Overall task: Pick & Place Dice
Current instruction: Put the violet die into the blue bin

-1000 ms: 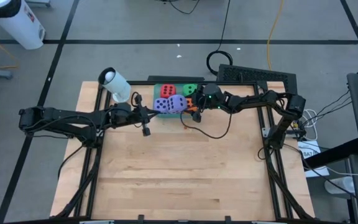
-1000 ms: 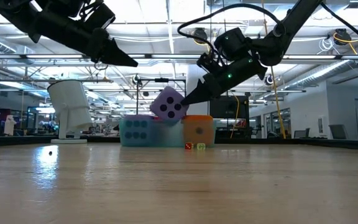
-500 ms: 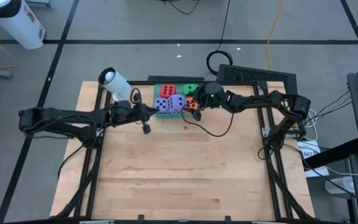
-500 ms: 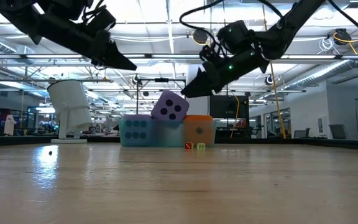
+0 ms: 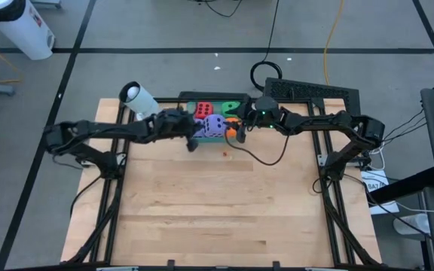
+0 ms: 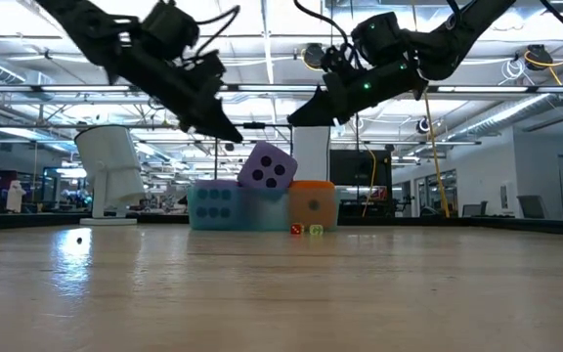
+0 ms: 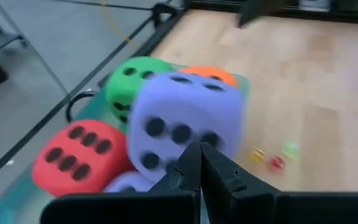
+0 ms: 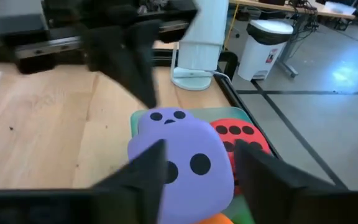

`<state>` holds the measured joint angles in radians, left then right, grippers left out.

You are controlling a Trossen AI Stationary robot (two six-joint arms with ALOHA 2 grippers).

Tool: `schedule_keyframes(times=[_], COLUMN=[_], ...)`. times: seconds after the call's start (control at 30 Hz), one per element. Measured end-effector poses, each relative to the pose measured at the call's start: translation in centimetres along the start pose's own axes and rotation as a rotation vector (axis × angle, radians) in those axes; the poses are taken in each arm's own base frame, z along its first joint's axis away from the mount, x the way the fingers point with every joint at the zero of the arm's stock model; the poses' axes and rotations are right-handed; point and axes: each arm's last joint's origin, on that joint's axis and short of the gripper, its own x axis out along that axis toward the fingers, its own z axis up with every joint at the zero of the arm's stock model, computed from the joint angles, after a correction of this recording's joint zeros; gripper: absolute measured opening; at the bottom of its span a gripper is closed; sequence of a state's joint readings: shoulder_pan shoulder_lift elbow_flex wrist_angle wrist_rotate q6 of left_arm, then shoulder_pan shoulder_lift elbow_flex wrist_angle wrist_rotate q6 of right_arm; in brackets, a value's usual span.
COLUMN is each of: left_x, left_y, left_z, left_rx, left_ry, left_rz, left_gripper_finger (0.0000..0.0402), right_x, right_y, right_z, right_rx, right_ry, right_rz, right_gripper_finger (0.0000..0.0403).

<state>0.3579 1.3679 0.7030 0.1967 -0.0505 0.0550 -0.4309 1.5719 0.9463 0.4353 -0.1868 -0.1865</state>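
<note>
– Where are the dice?

– Bunched in the teal tray (image 5: 189, 106) at the far edge of the table (image 5: 217, 203). A purple die (image 5: 215, 126) sits tilted on top of the pile, with the red die (image 5: 203, 111), green die (image 5: 231, 108) and orange die (image 5: 232, 125) around it.

– And the left claw (image 5: 193, 143)?

– Its fingers are pressed together, holding nothing, with the tip just in front of the purple die, above the table.

– The right claw (image 5: 239, 134)?

– Its fingers stand apart and empty, hovering just above the purple die, the orange one directly beneath it. A white cylinder (image 5: 139, 101) stands beyond the left claw.
</note>
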Motion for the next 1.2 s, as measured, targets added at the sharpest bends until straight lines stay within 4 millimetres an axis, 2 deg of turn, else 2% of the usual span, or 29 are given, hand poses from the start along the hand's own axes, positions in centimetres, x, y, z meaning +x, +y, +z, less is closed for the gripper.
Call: schedule_keyframes(times=[0.17,0.23,0.4,0.57,0.7,0.87,1.03,1.2], left_x=[1.9,2.2,3.1,4.5,5.8,6.6,6.3,5.3], left_y=[1.2,1.6,2.0,2.4,2.5,2.5,2.5,2.7], left_z=[1.2,1.3,1.3,0.9,-0.1,-0.1,0.0,1.1], left_rx=[-0.05,-0.062,-0.088,-0.12,-0.124,-0.128,-0.125,-0.108], left_ry=[0.017,0.044,0.114,0.181,0.266,0.253,0.255,0.212], left_rz=[0.037,0.045,0.045,0.04,0.017,-0.016,0.003,0.019], left_gripper_finger=[0.0003,0.0003,0.0003,0.0003,0.0004,0.0004,0.0002,0.0013], right_x=[0.0,0.0,0.0,0.1,1.0,2.3,3.0,2.9], right_y=[0.1,0.1,-0.2,-0.2,-0.1,0.0,0.0,0.3], right_z=[-0.3,-0.3,-0.2,-0.5,-1.8,-3.8,-4.7,-4.8], right_rx=[-0.081,-0.107,-0.123,-0.186,-0.178,-0.173,-0.164,-0.187], right_ry=[0.027,0.027,0.015,0.026,0.067,0.122,0.146,0.161], right_rz=[0.007,0.007,-0.002,0.001,0.014,0.029,0.037,0.055], right_gripper_finger=[0.0046,0.0013,0.0029,0.0013,0.0003,0.0004,0.0001,0.0001])
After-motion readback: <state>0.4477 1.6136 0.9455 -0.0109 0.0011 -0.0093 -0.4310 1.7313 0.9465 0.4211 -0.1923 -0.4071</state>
